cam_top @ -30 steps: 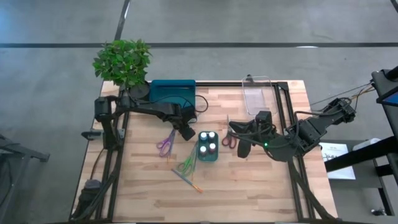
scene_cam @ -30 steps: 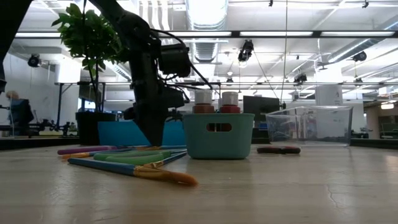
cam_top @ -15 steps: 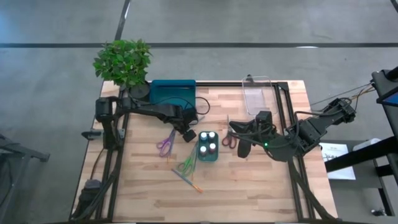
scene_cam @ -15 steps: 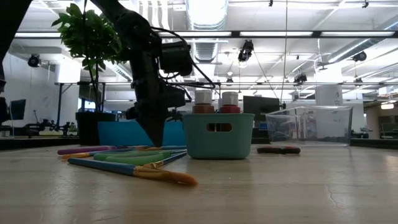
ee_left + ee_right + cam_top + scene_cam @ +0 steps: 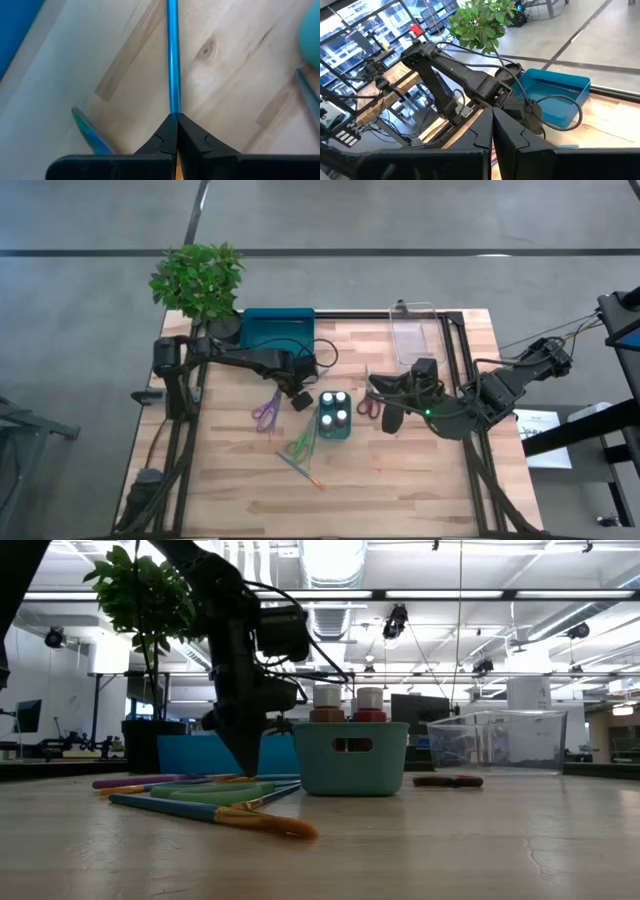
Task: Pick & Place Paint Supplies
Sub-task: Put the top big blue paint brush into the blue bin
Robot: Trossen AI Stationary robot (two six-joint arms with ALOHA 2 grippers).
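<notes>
A pale wooden bench [image 5: 400,470] is carrying everything, with a potted plant [image 5: 198,280] sitting at its far left corner beside a blue tray [image 5: 270,330] and a clear tray [image 5: 415,330] lying toward the far right. Near the middle a small teal basket [image 5: 335,426] is standing. Purple scissors [image 5: 266,410], green scissors [image 5: 301,444], a brush [image 5: 300,471] and red scissors [image 5: 366,404] are lying flat around it.

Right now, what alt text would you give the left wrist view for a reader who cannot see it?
The left gripper has its dark jaws shut above a thin blue paintbrush handle, which runs straight away from them over the pale wooden table. The tip of a scissors blade lies beside the jaws, and the blue plastic tray fills one corner.
</notes>
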